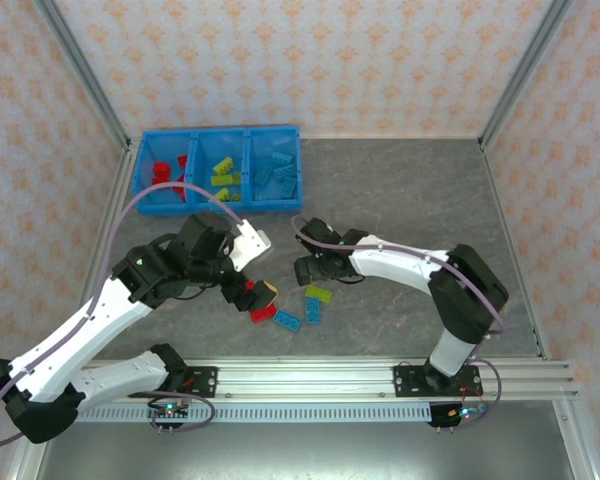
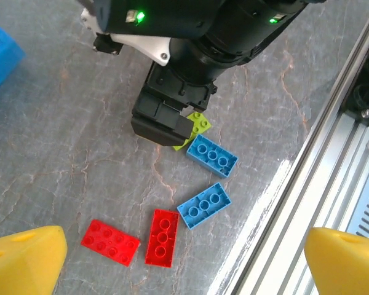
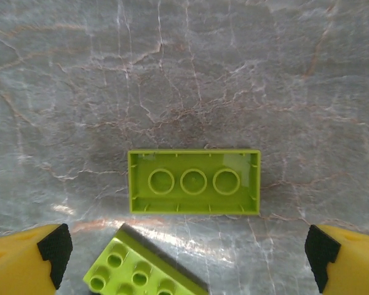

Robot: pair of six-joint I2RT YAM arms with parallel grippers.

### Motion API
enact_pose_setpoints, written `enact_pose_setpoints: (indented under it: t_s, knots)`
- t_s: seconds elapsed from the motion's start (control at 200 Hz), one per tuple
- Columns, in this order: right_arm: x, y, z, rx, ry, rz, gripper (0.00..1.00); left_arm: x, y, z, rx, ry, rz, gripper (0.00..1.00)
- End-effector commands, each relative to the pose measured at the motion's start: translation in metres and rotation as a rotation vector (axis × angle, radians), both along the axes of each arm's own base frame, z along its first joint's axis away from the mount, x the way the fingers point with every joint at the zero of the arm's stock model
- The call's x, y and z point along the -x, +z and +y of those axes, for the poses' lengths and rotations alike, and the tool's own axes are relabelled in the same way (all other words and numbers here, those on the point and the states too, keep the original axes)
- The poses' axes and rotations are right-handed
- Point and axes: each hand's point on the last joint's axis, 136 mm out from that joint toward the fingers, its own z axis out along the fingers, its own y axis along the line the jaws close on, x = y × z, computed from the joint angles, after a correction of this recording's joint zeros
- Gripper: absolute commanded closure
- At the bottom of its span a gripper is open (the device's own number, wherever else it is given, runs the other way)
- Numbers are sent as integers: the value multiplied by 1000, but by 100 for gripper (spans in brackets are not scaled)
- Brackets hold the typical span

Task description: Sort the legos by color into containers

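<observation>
- Far left on the grey table [image 1: 400, 200], the blue bin tray [image 1: 220, 131] holds sorted legos: red pieces [image 1: 165, 172] in its left compartment, lime green pieces [image 1: 226, 175] in the middle one, light blue pieces [image 1: 280, 172] in the right one
- My left gripper [image 1: 258, 292] hangs released, its yellow fingers [image 2: 24, 258] spread wide and holding nothing, over two red bricks [image 2: 163, 237] lying close together on the table
- Just right of the red pair lie two light blue bricks [image 2: 203, 205], hollow side up
- My right gripper [image 3: 187, 258] hovers released as well, fingers apart and empty, low over a lime green brick [image 3: 194, 181] lying hollow side up
- A second lime brick [image 3: 141, 273] lies studs up just beside the first, tilted across the near edge of the right wrist view
</observation>
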Motion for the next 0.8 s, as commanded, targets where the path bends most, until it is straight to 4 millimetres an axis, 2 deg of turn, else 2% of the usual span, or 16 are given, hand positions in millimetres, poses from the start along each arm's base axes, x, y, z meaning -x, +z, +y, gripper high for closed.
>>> enact_pose_setpoints:
  t_s: [0.0, 0.09, 0.25, 0.325, 0.571, 0.701, 0.796]
  knots:
    - [-9, -8, 0, 48, 13, -16, 1, 0, 1, 0, 19, -37, -15, 0]
    - [-12, -17, -5, 90, -2, -22, 0, 0, 2, 3, 50, -29, -15, 0]
    - [-12, -31, -2, 81, 12, -12, 10, -4, 3, 9, 83, 8, -34, 0]
    - [-13, -37, 0, 91, 22, -6, 11, -4, 5, 11, 88, 14, -36, 0]
    - [-22, -45, 8, 94, 10, -1, 39, -8, -1, 12, 76, 29, -22, 0]
    - [-21, -40, 9, 64, -8, -8, 49, -9, -2, 14, 70, 36, -26, 0]
    - [-21, -17, 8, 28, -19, -49, 50, -8, 1, 14, 80, 34, -38, 0]
